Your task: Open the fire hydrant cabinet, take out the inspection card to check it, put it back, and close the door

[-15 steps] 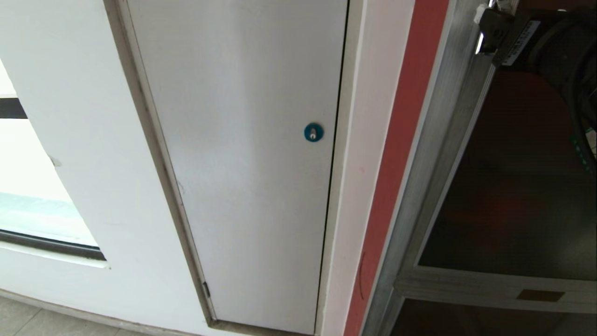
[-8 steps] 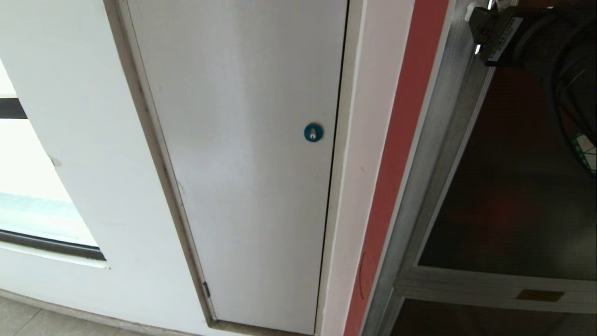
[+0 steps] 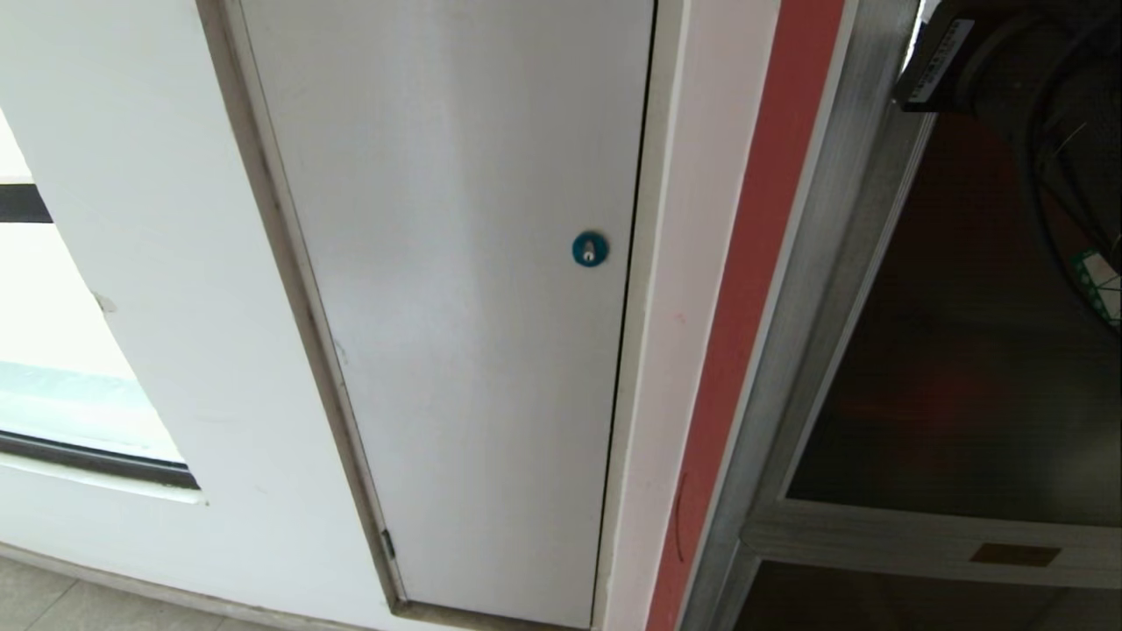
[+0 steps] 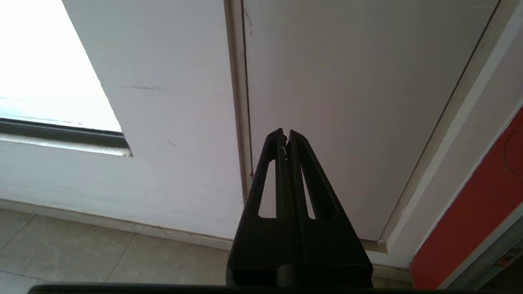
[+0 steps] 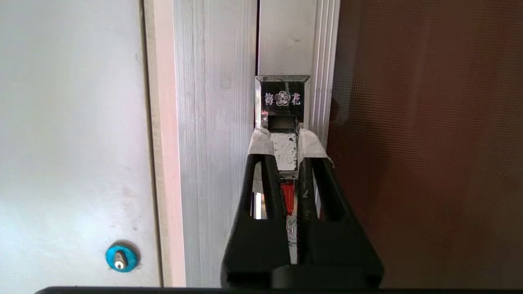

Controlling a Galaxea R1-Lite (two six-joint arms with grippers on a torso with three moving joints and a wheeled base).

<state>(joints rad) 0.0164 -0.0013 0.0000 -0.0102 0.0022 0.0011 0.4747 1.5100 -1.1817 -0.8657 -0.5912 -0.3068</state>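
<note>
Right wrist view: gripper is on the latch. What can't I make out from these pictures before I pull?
- Orange-red button: mostly covered by the right gripper fingers around the latch.
- Cabinet interior, inspection card: behind the door, whose glass is too dark.
- Right gripper in the head view: cut off by the top edge.
- Left gripper: shut, idle by the grey-white panel.

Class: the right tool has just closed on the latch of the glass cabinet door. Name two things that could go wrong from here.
1. The right tool pinches only the narrow shiny latch with its taped fingertips; it could slip off when pulling.
2. The door is tinted glass in a metal frame; a skewed pull might strain the latch rather than swing the door open.
</note>
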